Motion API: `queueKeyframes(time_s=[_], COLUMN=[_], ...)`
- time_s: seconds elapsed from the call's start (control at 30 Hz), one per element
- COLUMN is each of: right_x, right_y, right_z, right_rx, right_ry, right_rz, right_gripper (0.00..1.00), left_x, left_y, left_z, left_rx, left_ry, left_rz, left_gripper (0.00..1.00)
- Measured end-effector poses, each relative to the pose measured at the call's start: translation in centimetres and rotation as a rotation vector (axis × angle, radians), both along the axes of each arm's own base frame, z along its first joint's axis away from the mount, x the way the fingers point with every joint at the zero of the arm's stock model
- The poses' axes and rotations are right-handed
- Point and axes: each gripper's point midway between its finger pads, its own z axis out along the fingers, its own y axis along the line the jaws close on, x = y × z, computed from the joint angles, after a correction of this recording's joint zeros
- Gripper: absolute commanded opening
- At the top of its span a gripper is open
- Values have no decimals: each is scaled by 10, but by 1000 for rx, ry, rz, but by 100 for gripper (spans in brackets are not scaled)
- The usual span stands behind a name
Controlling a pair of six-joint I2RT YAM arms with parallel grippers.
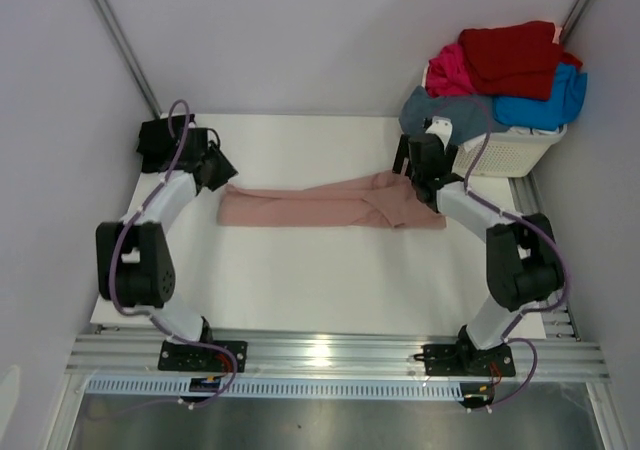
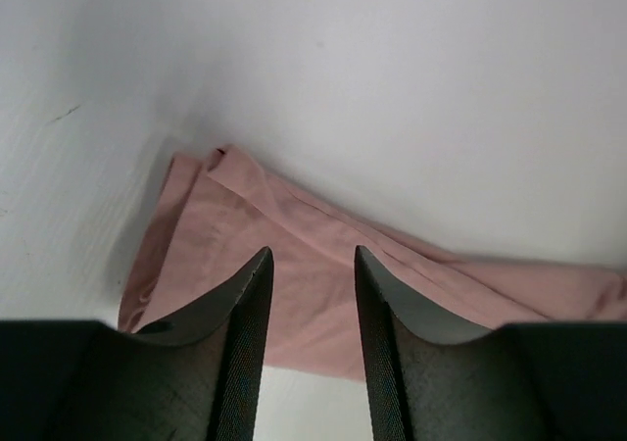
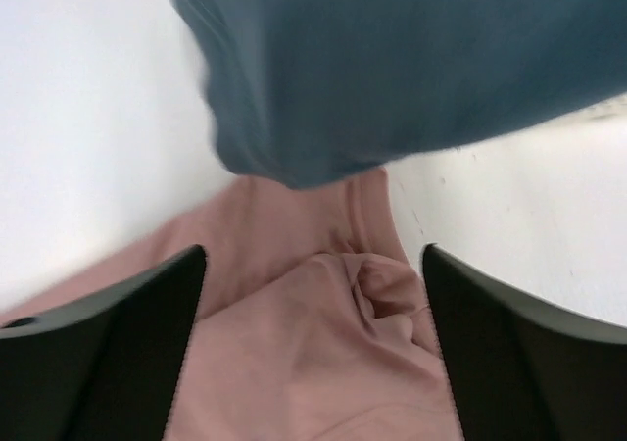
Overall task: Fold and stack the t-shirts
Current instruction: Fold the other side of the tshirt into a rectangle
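across the middle of the desk [image 1: 300, 280] the dusty-pink t-shirt [image 1: 330, 208] lies as a long folded band, one end under the left hand [image 2: 312, 255], the other under the right hand [image 3: 313, 255]. both hands are released, jaws parted with nothing between them. for a clean fold, each should probably pinch every layer at its end, the right avoiding the slate-blue t-shirt [image 3: 411, 69] drooping from the basket [image 1: 510, 155].

one view high overhead, two wrist views close on pink t-shirt [image 1: 330, 208]
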Motion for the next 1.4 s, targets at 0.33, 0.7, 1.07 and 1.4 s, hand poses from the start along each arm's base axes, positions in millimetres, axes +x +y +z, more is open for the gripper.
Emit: queueKeyframes(time_s=[0.33,0.7,1.07,1.4], right_x=[-35,-81,-55,-56], right_y=[22,36,50,61], right_z=[95,29,-32,-88], right_rx=[136,118,79,70], right_ry=[-182,-26,122,253], right_rz=[100,118,101,101], right_gripper=[99,8,0,0], left_x=[-41,-89,-93,-98], left_y=[-25,-72,-78,-78], left_z=[110,39,36,20], left_rx=[-11,-69,-84,-87], left_ry=[-419,-239,-224,-175], left_rz=[-147,-255,-257,-255], left_gripper=[43,41,41,40])
